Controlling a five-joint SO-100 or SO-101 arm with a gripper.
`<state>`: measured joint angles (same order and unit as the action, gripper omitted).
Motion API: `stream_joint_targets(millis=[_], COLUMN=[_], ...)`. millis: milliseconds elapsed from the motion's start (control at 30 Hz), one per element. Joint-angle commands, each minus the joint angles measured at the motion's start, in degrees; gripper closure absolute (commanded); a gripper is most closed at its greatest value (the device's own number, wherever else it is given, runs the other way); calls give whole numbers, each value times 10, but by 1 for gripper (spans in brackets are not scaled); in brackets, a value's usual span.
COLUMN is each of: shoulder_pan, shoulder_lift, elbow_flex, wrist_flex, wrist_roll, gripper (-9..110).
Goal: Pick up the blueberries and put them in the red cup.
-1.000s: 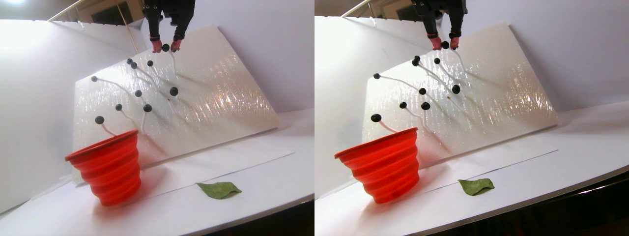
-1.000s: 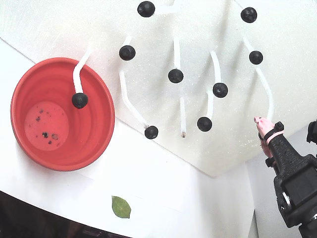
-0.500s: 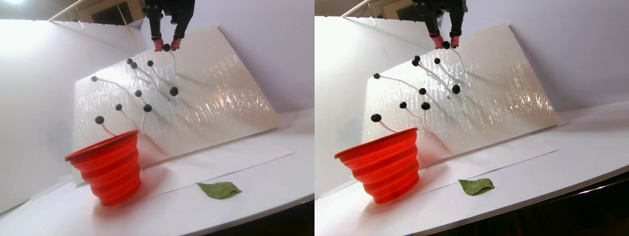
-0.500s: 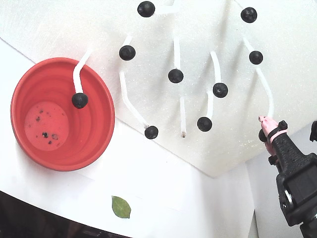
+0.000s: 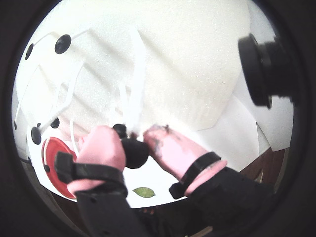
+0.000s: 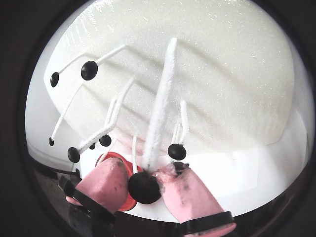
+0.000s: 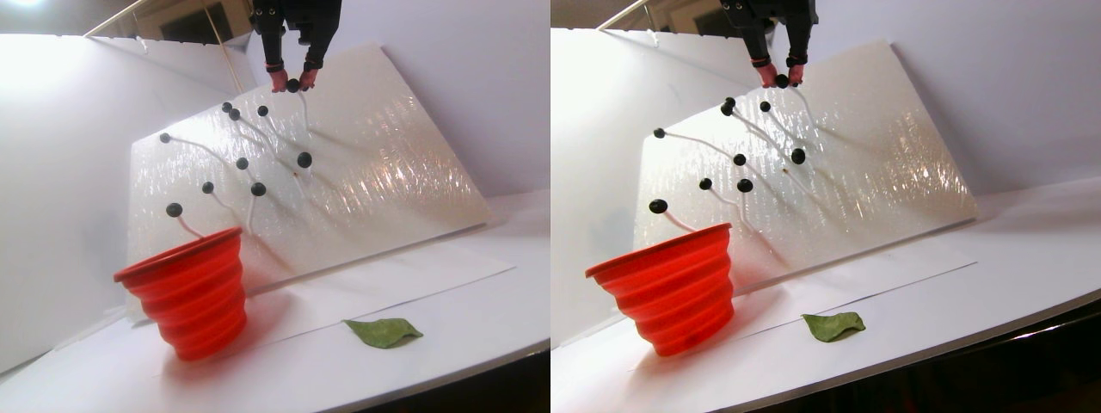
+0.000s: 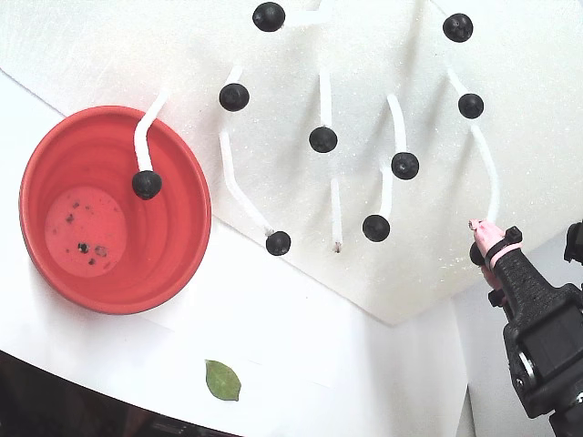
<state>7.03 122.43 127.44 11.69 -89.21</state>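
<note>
A wrist view shows the end effector (image 6: 148, 180) closed on one blueberry (image 6: 144, 187) at a white stem's tip on the foam board (image 6: 222, 74), well above the red cup (image 8: 114, 209).

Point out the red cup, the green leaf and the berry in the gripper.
red cup (image 8: 187, 228): fixed view, inner wall on the right side.
green leaf (image 8: 222, 380): fixed view, middle of the blade.
berry in the gripper (image 6: 144, 187): wrist view, centre of the dark berry between the pink fingers.
</note>
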Motion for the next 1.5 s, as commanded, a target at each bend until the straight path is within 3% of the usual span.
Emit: stream_joint_targets(millis=[0, 1000, 1467], shoulder_pan=[-18, -39, -99], shoulder_lift=[11, 101, 170], elbow_flex=[-45, -13, 26], wrist_flex=[1, 80, 146], wrist_roll=[-4, -18, -21], gripper=[90, 92, 91])
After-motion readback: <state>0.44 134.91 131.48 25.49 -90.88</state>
